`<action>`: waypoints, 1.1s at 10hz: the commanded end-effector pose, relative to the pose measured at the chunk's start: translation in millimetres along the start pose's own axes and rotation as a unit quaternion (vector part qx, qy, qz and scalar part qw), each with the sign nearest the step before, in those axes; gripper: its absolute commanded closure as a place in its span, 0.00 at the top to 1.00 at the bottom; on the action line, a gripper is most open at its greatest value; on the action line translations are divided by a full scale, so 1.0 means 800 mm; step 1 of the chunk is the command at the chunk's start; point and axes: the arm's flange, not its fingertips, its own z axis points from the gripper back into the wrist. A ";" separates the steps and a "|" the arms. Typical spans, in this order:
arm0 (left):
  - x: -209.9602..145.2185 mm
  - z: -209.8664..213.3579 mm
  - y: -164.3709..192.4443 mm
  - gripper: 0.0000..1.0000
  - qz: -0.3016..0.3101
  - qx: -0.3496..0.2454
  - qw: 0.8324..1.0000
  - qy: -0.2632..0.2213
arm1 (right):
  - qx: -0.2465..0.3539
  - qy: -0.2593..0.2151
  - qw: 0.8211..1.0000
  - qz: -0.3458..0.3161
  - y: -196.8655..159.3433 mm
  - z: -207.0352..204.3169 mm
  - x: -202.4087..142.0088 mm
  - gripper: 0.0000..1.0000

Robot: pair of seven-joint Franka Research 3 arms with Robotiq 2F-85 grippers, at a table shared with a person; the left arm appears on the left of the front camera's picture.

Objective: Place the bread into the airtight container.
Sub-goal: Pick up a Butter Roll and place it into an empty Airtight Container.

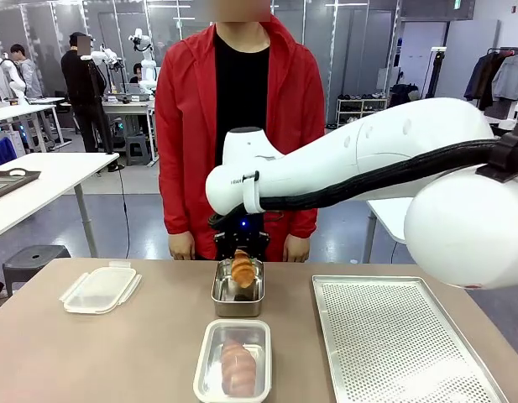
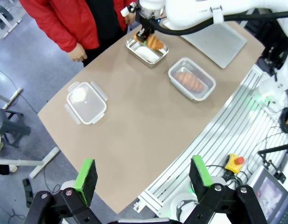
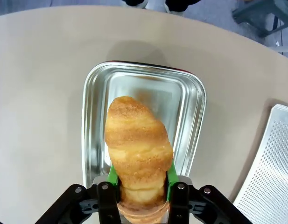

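My right gripper [image 1: 242, 248] [image 3: 140, 181] is shut on a golden bread roll [image 3: 138, 142] [image 1: 243, 267], holding it just above a steel pan [image 3: 94, 98] [image 1: 238, 309] at the far middle of the table. Nearer to me stands the clear airtight container [image 1: 210, 342] [image 2: 205, 92], and a second bread [image 1: 238, 368] [image 2: 189, 80] lies inside it. In the left wrist view my left gripper [image 2: 143, 175] hangs open high above the table's near edge, with nothing between its green pads [image 2: 86, 175].
The container's clip lid [image 1: 99, 290] [image 2: 86, 102] lies at the left of the table. A perforated metal tray [image 1: 401, 344] [image 3: 274, 172] takes up the right side. A person in a red jacket [image 1: 187, 126] stands at the far edge, hands down.
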 end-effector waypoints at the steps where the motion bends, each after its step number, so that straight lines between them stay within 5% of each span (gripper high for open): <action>1: 0.002 0.001 0.000 1.00 -0.002 -0.001 1.000 -0.001 | -0.017 -0.019 1.000 -0.016 0.007 -0.018 -0.004 0.42; 2: 0.002 0.001 0.000 1.00 -0.002 -0.001 1.000 -0.001 | -0.009 -0.028 0.999 -0.018 0.008 -0.031 -0.002 0.42; 4: 0.002 0.001 0.000 1.00 -0.002 -0.001 1.000 -0.001 | -0.008 -0.035 0.999 -0.022 0.011 -0.047 -0.001 0.63; 5: 0.002 0.001 0.000 1.00 -0.002 -0.001 1.000 -0.001 | -0.014 -0.040 0.999 -0.027 0.010 -0.051 -0.001 0.88; 6: 0.002 0.001 0.000 1.00 -0.002 -0.001 1.000 -0.001 | -0.021 -0.032 0.999 -0.030 0.006 -0.051 -0.004 1.00; 11: 0.002 0.001 0.000 1.00 -0.002 -0.001 1.000 -0.001 | -0.008 -0.019 1.000 -0.013 0.004 -0.054 0.003 1.00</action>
